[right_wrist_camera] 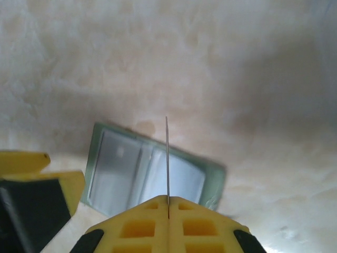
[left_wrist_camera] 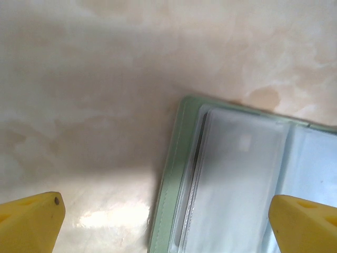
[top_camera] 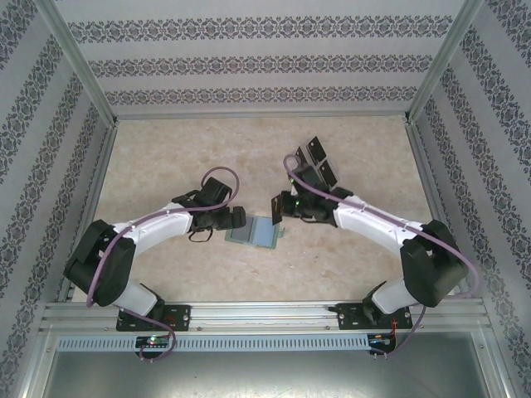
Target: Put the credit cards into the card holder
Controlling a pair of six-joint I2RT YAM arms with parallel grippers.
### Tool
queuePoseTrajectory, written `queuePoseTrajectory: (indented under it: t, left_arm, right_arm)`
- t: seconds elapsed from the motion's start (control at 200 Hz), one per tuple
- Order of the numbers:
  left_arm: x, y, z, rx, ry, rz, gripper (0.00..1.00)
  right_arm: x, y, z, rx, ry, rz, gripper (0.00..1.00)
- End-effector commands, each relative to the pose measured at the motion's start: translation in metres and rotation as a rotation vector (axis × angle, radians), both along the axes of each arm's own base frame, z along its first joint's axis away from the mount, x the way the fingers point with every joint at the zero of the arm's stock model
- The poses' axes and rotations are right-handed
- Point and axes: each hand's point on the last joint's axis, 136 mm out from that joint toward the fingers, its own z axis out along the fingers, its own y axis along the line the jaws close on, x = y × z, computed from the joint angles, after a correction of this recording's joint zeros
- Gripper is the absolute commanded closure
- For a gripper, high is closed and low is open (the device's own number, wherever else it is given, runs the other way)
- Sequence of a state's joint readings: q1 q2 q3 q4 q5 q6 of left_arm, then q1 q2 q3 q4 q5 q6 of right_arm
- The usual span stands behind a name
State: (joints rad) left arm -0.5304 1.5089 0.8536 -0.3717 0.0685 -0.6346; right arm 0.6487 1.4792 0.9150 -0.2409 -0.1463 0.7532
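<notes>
A: What do you hold now?
B: Your right gripper pinches one credit card near the one open card holder on the table; your left gripper stands released at its edge.

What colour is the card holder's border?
Pale grey-green, clearest on the card holder in the left wrist view.

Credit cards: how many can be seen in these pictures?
4 clearly. Three credit cards lie on the table beyond the right arm; a fourth stands edge-on in the right hand. A grey shape in the card holder may be another.
</notes>
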Motion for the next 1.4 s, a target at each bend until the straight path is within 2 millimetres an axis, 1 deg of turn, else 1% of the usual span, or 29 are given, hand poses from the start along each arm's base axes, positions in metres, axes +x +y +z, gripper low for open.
queuePoseTrajectory:
  t: [0.0,0.2,0.325,0.555,0.674,0.744,0.864,1.049,1.119,1.249,1.394]
  left_arm:
    - [-0.004,0.011,-0.008,0.115,0.032,-0.057,0.0]
    - [-0.002,0.01,-0.014,0.135,0.042,-0.078,0.0]
    - [-0.003,0.01,-0.017,0.129,0.045,-0.078,0.0]
    - [-0.004,0.013,-0.022,0.144,0.051,-0.071,0.0]
    - [-0.007,0.013,-0.026,0.141,0.068,-0.073,0.0]
    - [-0.009,0.008,-0.027,0.107,0.068,-0.079,0.0]
    - [-0.013,-0.007,-0.025,0.007,0.069,-0.086,0.0]
    - [-0.018,-0.025,-0.029,-0.124,0.088,-0.051,0.0]
    - [-0.021,-0.03,-0.031,-0.149,0.094,-0.043,0.0]
    - [-0.027,-0.041,-0.031,-0.188,0.091,-0.038,0.0]
    - [-0.036,-0.062,-0.027,-0.245,0.08,-0.05,0.0]
  right_arm:
    - [0.01,0.028,0.021,0.198,-0.075,-0.116,1.0]
    - [-0.005,0.048,-0.008,0.25,-0.06,-0.159,1.0]
    - [-0.009,0.052,-0.021,0.258,-0.046,-0.187,1.0]
    - [-0.013,0.044,-0.028,0.243,-0.065,-0.228,1.0]
    - [-0.017,0.04,-0.036,0.226,-0.052,-0.236,1.0]
    - [-0.019,0.038,-0.042,0.213,-0.041,-0.233,1.0]
    - [-0.025,0.034,-0.054,0.187,-0.021,-0.227,1.0]
    - [-0.035,0.022,-0.071,0.137,0.006,-0.223,1.0]
    - [-0.039,0.018,-0.075,0.118,0.011,-0.213,1.0]
    - [-0.046,0.002,-0.081,0.066,0.015,-0.206,1.0]
    - [-0.047,-0.015,-0.082,0.031,0.02,-0.204,1.0]
